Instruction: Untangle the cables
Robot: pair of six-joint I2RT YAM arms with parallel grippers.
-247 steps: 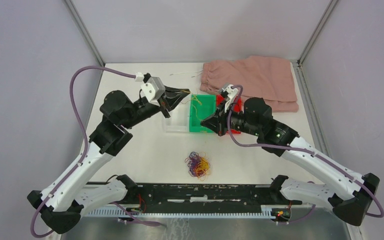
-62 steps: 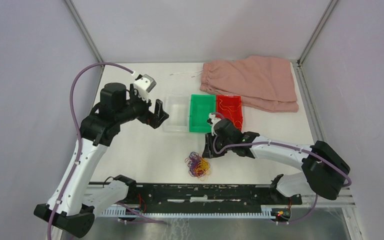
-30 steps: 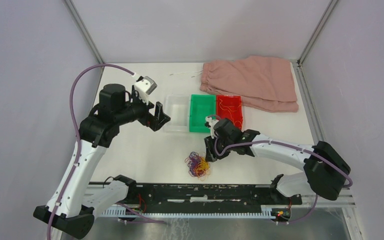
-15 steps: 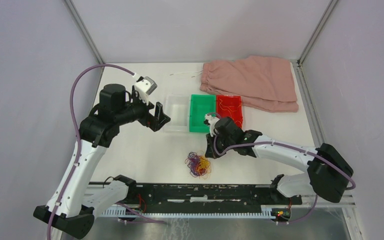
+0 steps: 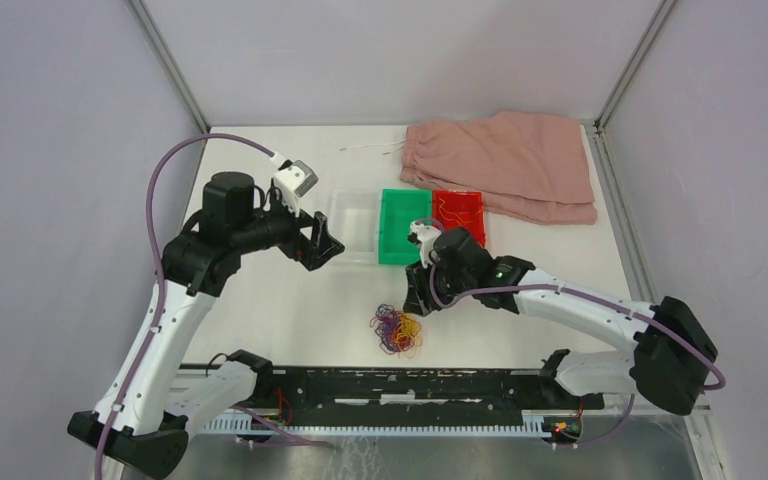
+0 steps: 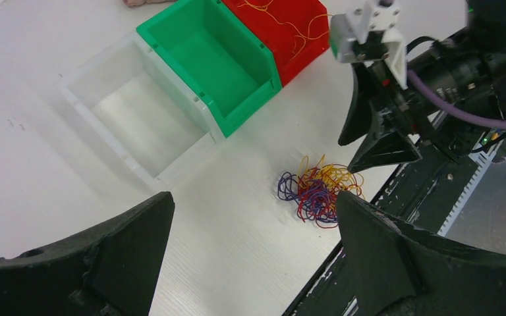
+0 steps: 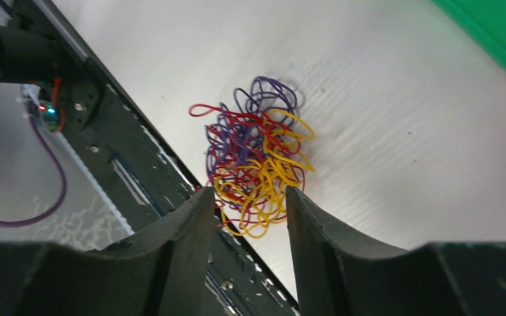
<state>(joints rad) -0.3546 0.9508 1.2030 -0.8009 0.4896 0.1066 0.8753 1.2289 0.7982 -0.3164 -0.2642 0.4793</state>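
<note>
The cables (image 5: pixel 397 331) lie as one small tangled clump of yellow, red and purple strands on the white table near its front edge. The same clump shows in the left wrist view (image 6: pixel 319 192) and the right wrist view (image 7: pixel 257 164). My right gripper (image 5: pixel 412 303) hangs just above and right of the clump, pointing down at it. Its jaws (image 7: pixel 249 192) are open, with the yellow strands showing through the gap and none pinched. My left gripper (image 5: pixel 317 243) hovers wide open by the clear bin, well left of the clump (image 6: pixel 253 197). A few yellow-orange strands (image 6: pixel 290 26) lie in the red bin.
Three bins stand in a row behind the clump: clear (image 5: pixel 340 255), green (image 5: pixel 390 258), red (image 5: pixel 472 205). A pink cloth (image 5: pixel 510 160) with a white drawstring (image 5: pixel 370 148) lies at the back right. The black base rail (image 5: pixel 390 385) runs just in front of the clump.
My right gripper has come down toward the clump and its jaws now stand apart. The clump lies where it was. My left gripper has moved lower and turned.
</note>
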